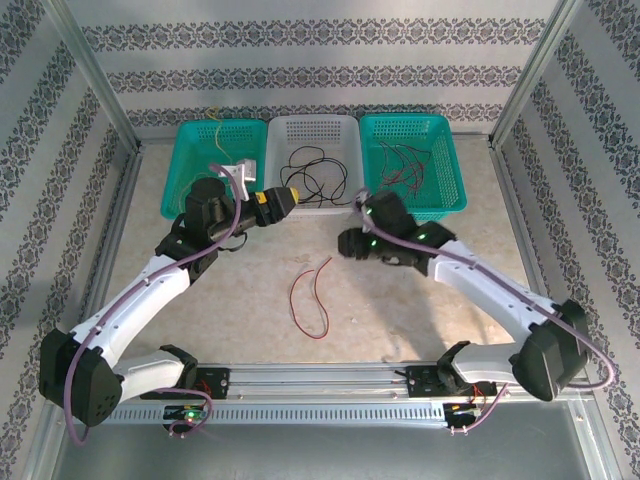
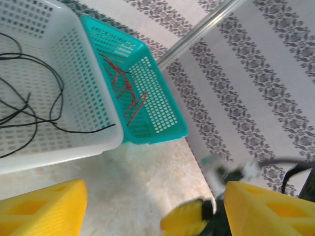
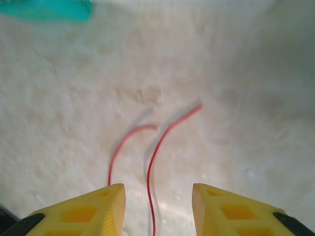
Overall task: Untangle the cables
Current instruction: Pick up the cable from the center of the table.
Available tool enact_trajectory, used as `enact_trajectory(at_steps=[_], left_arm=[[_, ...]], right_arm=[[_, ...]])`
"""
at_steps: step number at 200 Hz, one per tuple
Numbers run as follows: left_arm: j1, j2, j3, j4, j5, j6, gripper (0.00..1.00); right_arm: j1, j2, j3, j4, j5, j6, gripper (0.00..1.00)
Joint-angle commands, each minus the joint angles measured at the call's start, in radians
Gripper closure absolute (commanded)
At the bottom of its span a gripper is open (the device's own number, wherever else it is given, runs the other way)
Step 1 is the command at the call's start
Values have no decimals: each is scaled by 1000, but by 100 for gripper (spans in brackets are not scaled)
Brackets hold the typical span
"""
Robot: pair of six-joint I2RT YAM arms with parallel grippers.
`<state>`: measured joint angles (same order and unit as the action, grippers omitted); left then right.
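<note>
Red wire (image 1: 310, 295) loose on worktop (image 1: 400, 310); right end effector (image 3: 157, 196) partly open above it, likely lining up a pick. Left end effector (image 1: 288, 199) released, empty, by white basket (image 1: 312, 121) holding black wires (image 1: 318, 170). Sorting by colour, I'd guess.

The left arm (image 1: 135, 295) and right arm (image 1: 495, 290) have white link shells and black joint housings. A purple cable (image 1: 236, 222) runs along each. The left gripper (image 1: 288, 200) and right gripper (image 3: 157, 209) carry yellow fingers (image 3: 83, 214) with recessed pockets. Green indicator lights (image 1: 372, 212) show on the housings.
</note>
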<state>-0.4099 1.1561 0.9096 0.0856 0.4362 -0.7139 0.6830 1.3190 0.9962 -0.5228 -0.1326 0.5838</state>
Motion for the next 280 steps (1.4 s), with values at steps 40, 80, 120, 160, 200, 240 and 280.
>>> enact_trajectory(at_steps=[40,80,120,160,200,240,280], left_arm=[[26,-49,-4,-218,-250,38,30],[87,-120,-71,-211,-259,-10,31],[107,-126,-76,-201,-218,-6,32],[113,-115,-86,-171,-211,-19,32],[121,-109,-79,-175,-201,-20,32],[123,-100,-64,-171,-192,-22,31],[123,-74,-34,-151,-155,-29,31]], right_arm=[[186,270,42,32,35,190,60],[208,433,170,-104,67,223,65],[216,512,226,-158,75,201,65],[228,578,255,-191,57,207,67],[230,602,263,-198,56,208,81],[230,573,252,-178,64,196,100],[230,421,188,-111,133,164,100]])
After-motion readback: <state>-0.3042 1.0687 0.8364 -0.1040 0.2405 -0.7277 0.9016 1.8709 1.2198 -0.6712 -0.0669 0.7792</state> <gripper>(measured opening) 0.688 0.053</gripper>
